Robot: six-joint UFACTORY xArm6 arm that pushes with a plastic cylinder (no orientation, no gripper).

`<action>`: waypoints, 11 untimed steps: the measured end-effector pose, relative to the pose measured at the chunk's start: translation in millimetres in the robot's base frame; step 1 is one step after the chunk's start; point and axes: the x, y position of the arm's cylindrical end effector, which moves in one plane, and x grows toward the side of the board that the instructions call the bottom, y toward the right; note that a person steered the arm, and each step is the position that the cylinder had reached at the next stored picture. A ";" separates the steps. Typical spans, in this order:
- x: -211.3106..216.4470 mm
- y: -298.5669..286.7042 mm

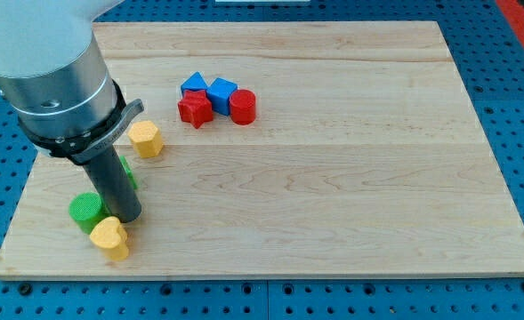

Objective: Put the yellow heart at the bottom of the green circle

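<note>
The yellow heart (110, 236) lies near the board's lower left corner. The green circle (84, 211) sits just up and left of it, touching or nearly touching. My tip (125, 219) rests on the board right beside both, at the heart's upper right and the circle's right. A second green block (129, 171) is mostly hidden behind the rod, so its shape cannot be made out.
A yellow hexagon (144, 139) lies above the rod. A cluster sits at the top middle: a blue triangle (193, 84), a blue cube (221, 92), a red star (195, 109) and a red cylinder (242, 106). The wooden board (333, 178) ends close below the heart.
</note>
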 end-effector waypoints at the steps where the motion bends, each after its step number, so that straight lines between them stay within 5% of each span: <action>1: 0.0 13.4; 9: 31.1 -21.3; 11: -2.0 -14.8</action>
